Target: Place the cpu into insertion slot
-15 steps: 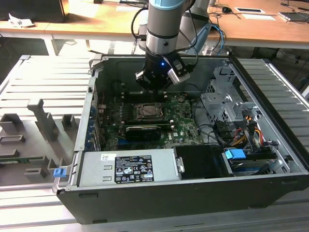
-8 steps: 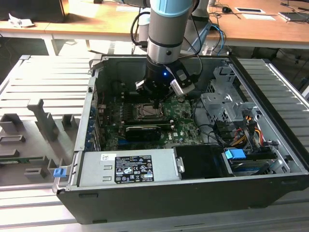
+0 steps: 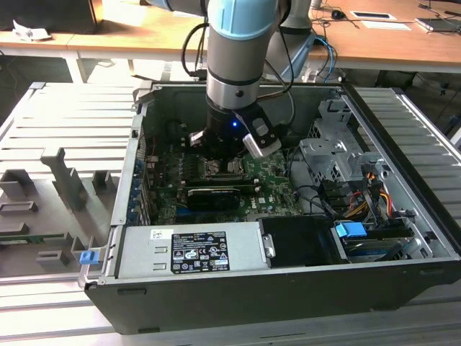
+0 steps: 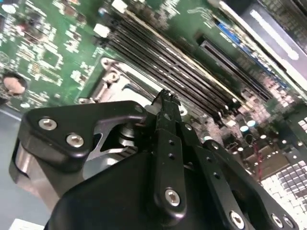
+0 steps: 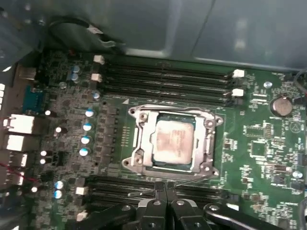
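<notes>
One open case (image 3: 288, 303) fills the bench, and the arm (image 3: 241, 43) reaches down into its middle. As the exterior view shows it, the card (image 3: 214, 196) lies at 6 o'clock from the arm's tip and the drive cage (image 3: 328, 155) at 3 o'clock.

The gripper (image 5: 165, 190) hangs low over the board (image 5: 259, 139), just beside the slot (image 5: 137, 143). In both wrist views its fingers are pressed together with nothing between them.

The cpu (image 5: 173, 140) lies flat inside the slot's metal frame, square to it, metal top up.

We judge the placing step at or near its end: the chip is down and the gripper has let go. We cannot tell whether the chip is fully seated. Any further move calls for a straight path clear of the frame, without nudging the chip.
</notes>
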